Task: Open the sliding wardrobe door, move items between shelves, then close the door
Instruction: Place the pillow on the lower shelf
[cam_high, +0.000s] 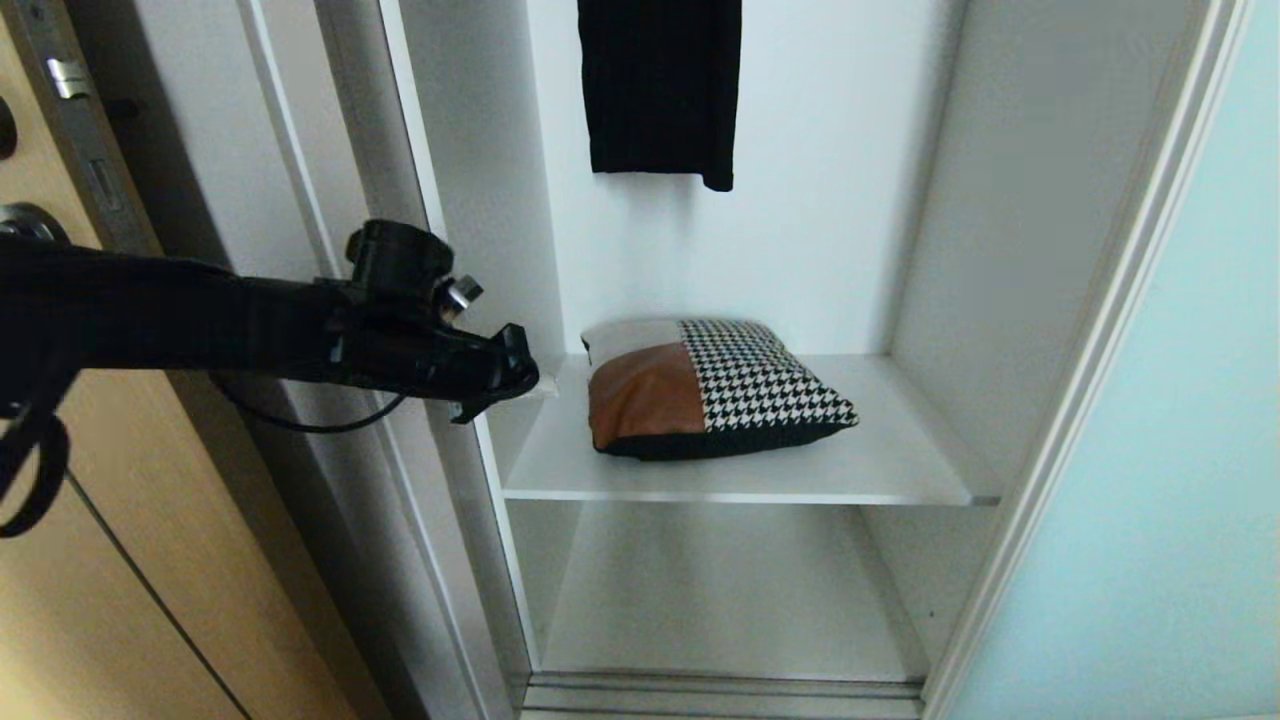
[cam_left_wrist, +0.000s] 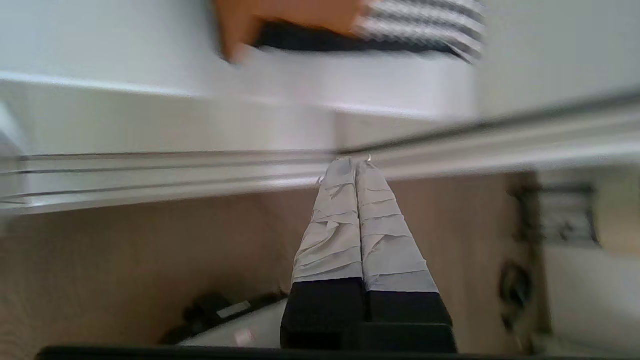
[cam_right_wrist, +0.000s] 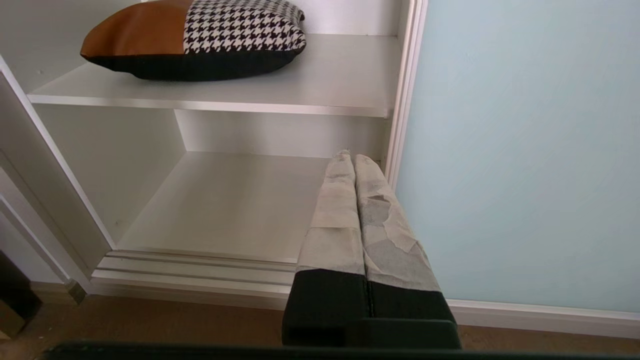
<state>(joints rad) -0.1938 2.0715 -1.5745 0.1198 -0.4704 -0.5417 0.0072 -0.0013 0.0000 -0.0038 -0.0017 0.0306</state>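
Pretty bright, soft daylight-ish light all round, no harsh glare — the white shelf (cam_high: 880, 470) just looks a bit washed out. The compartment under it sits in grey shade, and the cushion (cam_high: 715, 385) drops a thin shadow. The left wrist view is badly motion-smeared; head and right wrist views are mostly sharp.

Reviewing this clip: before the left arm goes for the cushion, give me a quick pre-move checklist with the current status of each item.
1. Sliding wardrobe door slid aside, opening clear: ok.
2. Houndstooth, tan leather and white cushion lying flat on the upper white shelf: ok.
3. Lower white shelf free to receive it: ok.
4. Left gripper at the shelf's left edge, apart from the cushion: ok.
5. Left gripper open for grasping: not ok, fingers shut.
6. Hanging black garment above the cushion, well apart from it: ok.
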